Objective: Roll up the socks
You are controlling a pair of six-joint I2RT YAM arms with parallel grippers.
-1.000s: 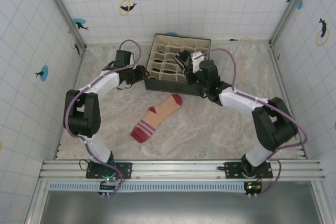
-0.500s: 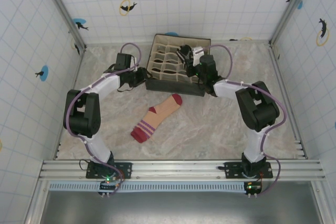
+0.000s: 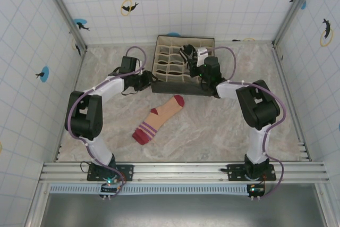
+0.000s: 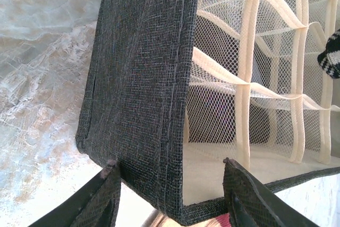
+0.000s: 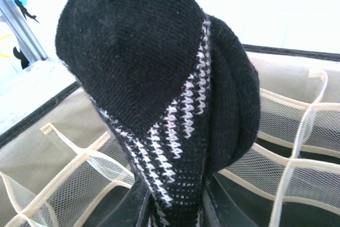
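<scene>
The peach sock (image 3: 159,119) with dark red toe and purple stripes lies flat on the table in front of the box. The black-and-white sock (image 5: 159,78) is bunched into a roll, and my right gripper (image 5: 175,208) is shut on its lower end. It hangs over the mesh cells of the fabric organizer box (image 3: 175,86), where the roll (image 3: 187,52) sits near the right gripper (image 3: 191,58). My left gripper (image 4: 170,163) is open, its fingers straddling the box's dark near-left corner wall (image 4: 143,78). From above, the left gripper (image 3: 150,80) is at that corner.
The organizer box holds several cream-edged mesh cells (image 4: 249,94). Tiled walls enclose the marble tabletop (image 3: 223,126). The metal rail (image 3: 180,171) with the arm bases runs along the near edge.
My left gripper has moved a little right, still at the box's corner. The right arm has folded in closer, keeping the rolled sock over the box.
</scene>
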